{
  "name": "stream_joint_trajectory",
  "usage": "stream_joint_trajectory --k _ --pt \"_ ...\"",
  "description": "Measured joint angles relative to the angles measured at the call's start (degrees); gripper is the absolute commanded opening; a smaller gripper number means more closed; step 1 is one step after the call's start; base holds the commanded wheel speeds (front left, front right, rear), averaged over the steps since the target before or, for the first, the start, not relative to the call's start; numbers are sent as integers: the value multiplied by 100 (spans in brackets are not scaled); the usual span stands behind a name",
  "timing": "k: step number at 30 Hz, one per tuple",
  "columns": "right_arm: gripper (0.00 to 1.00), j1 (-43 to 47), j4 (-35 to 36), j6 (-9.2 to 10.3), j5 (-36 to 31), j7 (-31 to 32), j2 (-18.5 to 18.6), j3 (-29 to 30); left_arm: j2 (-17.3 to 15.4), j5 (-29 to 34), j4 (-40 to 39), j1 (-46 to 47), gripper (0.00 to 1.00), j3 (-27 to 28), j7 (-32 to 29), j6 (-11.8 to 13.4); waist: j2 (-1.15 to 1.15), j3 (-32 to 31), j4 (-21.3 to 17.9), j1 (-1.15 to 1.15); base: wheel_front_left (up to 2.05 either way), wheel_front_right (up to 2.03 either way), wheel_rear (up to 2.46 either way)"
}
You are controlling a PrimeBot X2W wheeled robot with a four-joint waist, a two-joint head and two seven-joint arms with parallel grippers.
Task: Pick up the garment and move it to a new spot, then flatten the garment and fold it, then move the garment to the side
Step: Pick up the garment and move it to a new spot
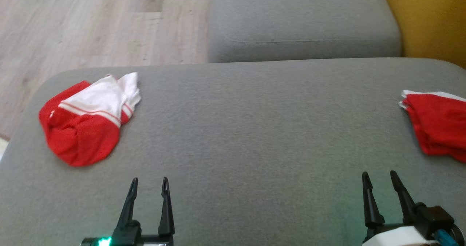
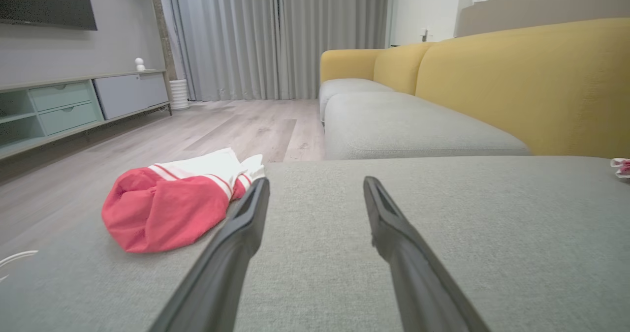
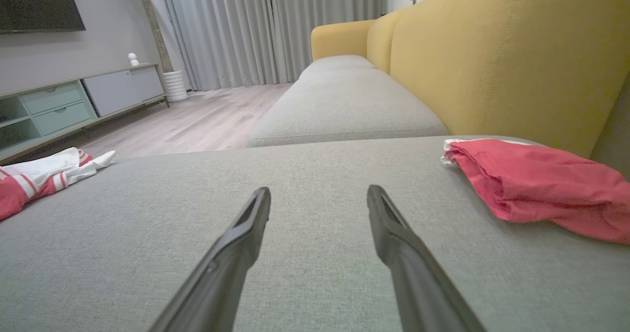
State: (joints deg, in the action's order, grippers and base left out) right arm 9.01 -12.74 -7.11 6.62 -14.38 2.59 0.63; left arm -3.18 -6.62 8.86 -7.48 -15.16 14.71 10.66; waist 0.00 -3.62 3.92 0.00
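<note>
Head view: the grey cushion [image 1: 255,129] spans the picture. The crumpled garment [image 1: 87,125], red with a white striped part bunched on top, lies at the cushion's left end, close to its far edge. A folded red pile [image 1: 437,125] with a white hem lies at the cushion's right end and is cut by the picture's border. The left gripper [image 1: 150,180] is over the cushion's near edge, left of the middle, fingers spread wide with nothing between them. The right gripper [image 1: 378,174] is over the same near edge towards the right end, equally wide and empty. Beyond the cushion's far edge are a wooden floor [image 1: 91,20] and a second grey seat [image 1: 302,20].

Left wrist view: the left gripper [image 2: 316,182] points low along the cushion [image 2: 443,214], jaws apart, bare cloth between them. The crumpled garment [image 2: 167,209] sits on the cushion just left of the left finger (whether the fingertip touches it, I cannot tell). A sliver of the red pile [image 2: 621,167] shows at the cushion's far right. A yellow backrest [image 2: 517,86] rises behind the cushion.

Right wrist view: the right gripper [image 3: 319,192] is wide and empty above the cushion [image 3: 295,174]. The red pile [image 3: 541,189] lies on the cushion's right side, apart from the fingers; the crumpled garment [image 3: 44,174] is at its left end.
</note>
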Motion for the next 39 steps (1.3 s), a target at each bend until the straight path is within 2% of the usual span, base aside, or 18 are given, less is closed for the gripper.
stream_joint_trajectory --k 11,19,24,29,33,37,39 --pt "100 -9 74 0 1 0 -11 -250 -2 -36 -126 13 100 48 0 153 0 70 964 0 0 0 0" --pt "100 -16 71 0 -18 0 -16 -250 -3 -53 -243 11 100 188 0 197 0 176 1760 0 0 0 0" --pt "100 -19 70 0 -122 0 -18 -242 -3 -56 -309 10 100 227 0 252 0 259 2121 0 0 0 0" --pt "100 -28 98 0 -281 0 -11 -236 -1 -83 -229 52 100 482 0 313 0 459 2218 0 0 0 0" --pt "100 -112 178 0 -386 0 135 -297 -2 -96 -227 433 100 699 0 286 0 714 2201 -1 0 0 0" --pt "100 -511 318 0 -420 0 595 -315 -67 -87 -202 1674 100 781 0 -38 0 1216 2132 1 0 0 0" --pt "100 -710 413 0 -443 0 828 -339 -167 -90 118 2439 100 780 -40 -247 0 1497 2099 1 0 0 0"
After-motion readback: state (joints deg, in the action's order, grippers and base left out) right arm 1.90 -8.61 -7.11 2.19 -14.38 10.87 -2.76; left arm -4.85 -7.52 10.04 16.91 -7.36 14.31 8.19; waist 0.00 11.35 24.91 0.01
